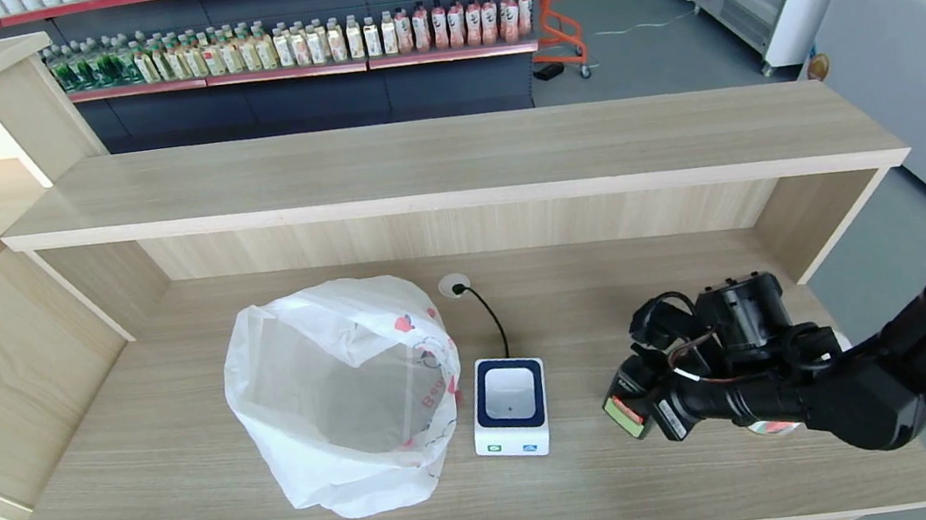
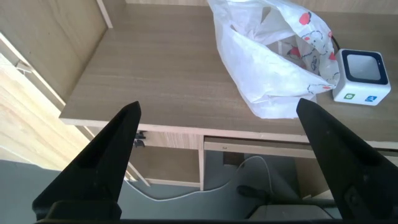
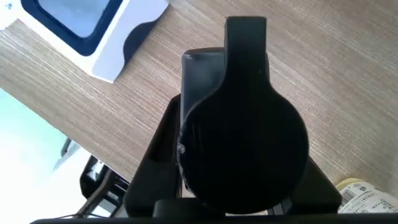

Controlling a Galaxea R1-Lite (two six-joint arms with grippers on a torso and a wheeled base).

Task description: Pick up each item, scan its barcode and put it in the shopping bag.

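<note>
Two claws are in view. The right claw [image 1: 630, 409] hangs low over the table [image 1: 188, 470], closed on one dark item [image 1: 626, 414] whose red and green end faces outward. From the right wrist, that item [image 3: 242, 143] blocks most of the view of the table beneath. One pale round thing [image 1: 773, 428] lies on the table under the right arm, mostly hidden by it, so what it is cannot be told.

One white scanner [image 1: 509, 406] with a dark-framed window sits just to the left of the right claw, apart from it. One black cable [image 1: 489, 310] runs from the scanner to a hole in the table. One thin plastic bag [image 1: 347, 398] stands open just past the scanner, farther from this claw.

The left claw [image 2: 217, 106] is spread wide and empty off the table's near edge, with the bag [image 2: 273, 68] ahead and to its right. A raised ledge [image 1: 451, 164] backs the table, with shelves of bottles [image 1: 295, 44] beyond.
</note>
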